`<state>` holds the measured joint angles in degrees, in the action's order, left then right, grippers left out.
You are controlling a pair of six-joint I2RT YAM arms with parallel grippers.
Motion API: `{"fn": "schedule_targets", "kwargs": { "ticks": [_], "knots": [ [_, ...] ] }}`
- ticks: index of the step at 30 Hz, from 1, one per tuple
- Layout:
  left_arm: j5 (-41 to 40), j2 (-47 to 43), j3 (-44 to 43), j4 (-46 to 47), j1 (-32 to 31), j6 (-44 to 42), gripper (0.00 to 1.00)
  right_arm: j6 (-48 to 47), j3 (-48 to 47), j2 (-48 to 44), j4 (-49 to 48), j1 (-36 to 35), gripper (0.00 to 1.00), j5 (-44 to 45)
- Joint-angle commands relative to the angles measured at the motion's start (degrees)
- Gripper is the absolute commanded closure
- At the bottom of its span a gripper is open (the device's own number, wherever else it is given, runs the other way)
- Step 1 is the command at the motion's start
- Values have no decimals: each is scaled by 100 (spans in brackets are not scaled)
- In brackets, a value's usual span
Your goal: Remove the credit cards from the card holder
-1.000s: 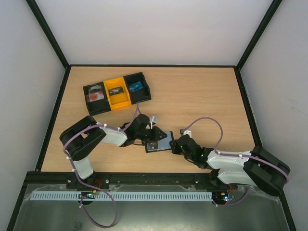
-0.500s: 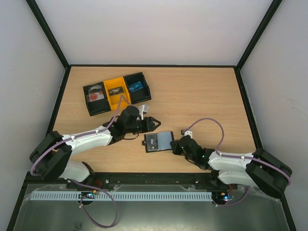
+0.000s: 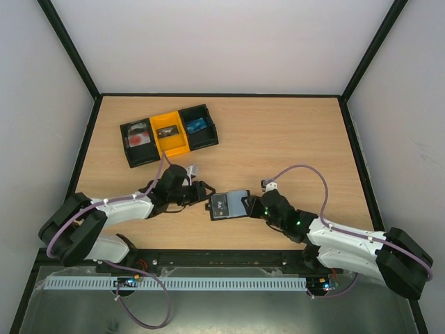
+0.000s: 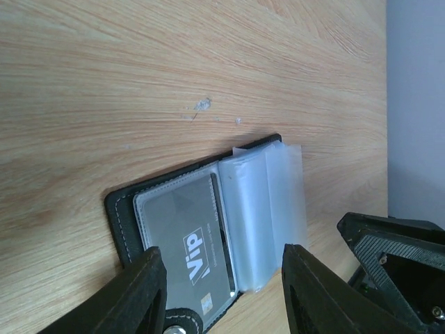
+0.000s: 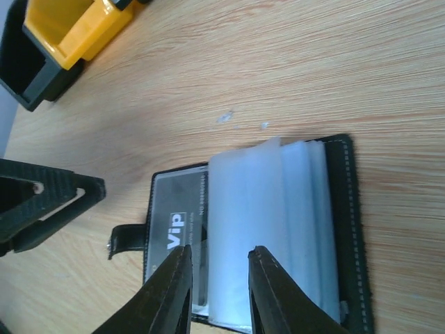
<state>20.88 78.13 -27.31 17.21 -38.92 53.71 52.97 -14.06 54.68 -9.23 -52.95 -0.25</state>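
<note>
The card holder [image 3: 228, 204] lies open and flat on the table, a black wallet with a short tab [image 5: 126, 239]. A grey credit card printed "VIP" [image 4: 186, 238] [image 5: 178, 224] sits behind clear plastic in its left panel. A stack of translucent sleeves [image 4: 268, 209] [image 5: 271, 229] fans over the right panel. My left gripper [image 3: 204, 189] [image 4: 226, 299] is open just left of the holder, touching nothing. Over the sleeves hovers my right gripper [image 3: 253, 206] [image 5: 219, 292], its jaws a little apart and nothing between them.
A three-compartment black-and-yellow tray [image 3: 169, 133] with small items sits at the back left; its yellow bin [image 5: 76, 31] shows in the right wrist view. Black frame rails border the table [image 3: 292, 139].
My left gripper let go of the card holder, opened and drew back to the left. My right gripper rose a little over the holder's right half and parted its jaws slightly.
</note>
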Motion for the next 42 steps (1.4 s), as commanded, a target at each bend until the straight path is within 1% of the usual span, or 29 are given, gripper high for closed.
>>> {"fn": "schedule_targets", "kwargs": {
  "ticks": [1,5,12,17,20,27,32,38,42],
  "knots": [
    [458,22,282,678,97,226,52,-21,-242,152,-163,-13,76,-359],
    [611,167,442,1081,90,372,52,-56,-456,620,-454,-26,77,-563],
    [707,298,530,1258,95,446,52,-63,-851,1653,-933,-123,80,-963],
    [714,371,604,1387,96,533,53,-91,-1120,2273,-1071,-134,81,-1103],
    [796,408,599,1462,95,549,53,-130,-1249,2538,-958,-137,81,-973],
    [779,389,582,1338,95,472,53,-133,-1268,2992,-866,-137,81,-877],
    [742,459,585,1332,95,419,53,-150,-1220,3064,-745,-135,81,-686],
    [745,455,612,1415,95,460,53,-104,-1086,3116,-904,-136,82,-737],
    [765,365,498,1384,42,490,53,-90,-1036,3098,-970,-133,84,-744]
  ]
}}
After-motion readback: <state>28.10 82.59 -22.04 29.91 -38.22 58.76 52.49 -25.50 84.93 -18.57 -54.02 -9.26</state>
